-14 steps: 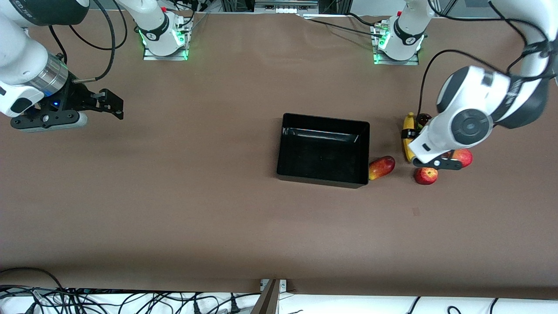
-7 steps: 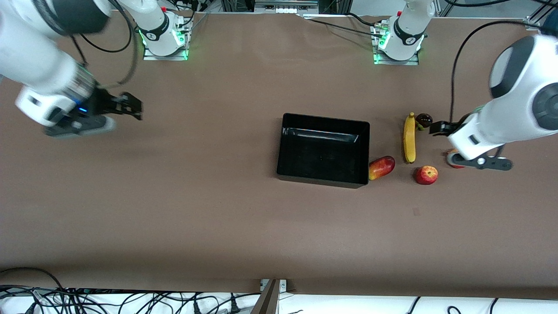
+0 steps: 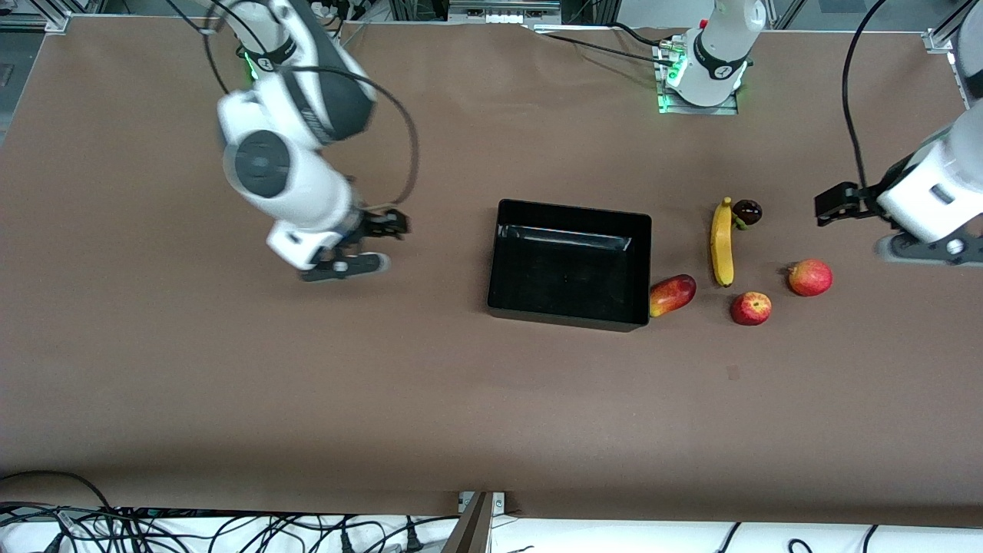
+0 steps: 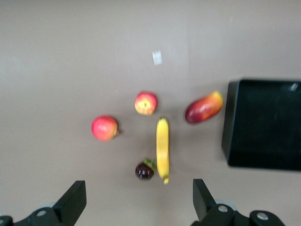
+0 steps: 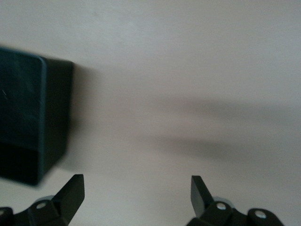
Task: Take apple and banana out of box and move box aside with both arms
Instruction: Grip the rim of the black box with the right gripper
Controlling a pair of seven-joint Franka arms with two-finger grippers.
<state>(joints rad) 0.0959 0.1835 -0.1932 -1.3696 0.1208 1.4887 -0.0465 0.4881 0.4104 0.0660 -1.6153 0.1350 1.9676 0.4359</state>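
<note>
While all five fruits already lie out on the table, what remains is the box.

Right gripper [image 3: 388,224]: jaws spread wide and holding nothing, up over bare table toward the right arm's end, beside the box but apart from it.

Box [image 3: 569,263]: empty, flat on the table near its middle. Judged light and stiff, with glossy plastic that may slip; the thin low walls at its two short ends look like the places to pinch, one arm at each.

Mango-like fruit [image 3: 672,295]: touching or nearly touching the box's corner toward the left arm's end; it may get nudged if the box goes that way.

Banana [image 3: 720,243]: out of the box, on the table between it and the left gripper. Judged soft-skinned, best taken across its middle.

Dark small fruit [image 3: 746,212]: just beside the banana's tip.

Apple [image 3: 750,308]: out of the box, nearer the front camera than the banana. Judged firm and round, liable to roll.

Larger red fruit [image 3: 809,277]: beside the apple, toward the left arm's end.

Left gripper [image 3: 837,206]: jaws wide apart, empty, over bare table near the fruit cluster.
</note>
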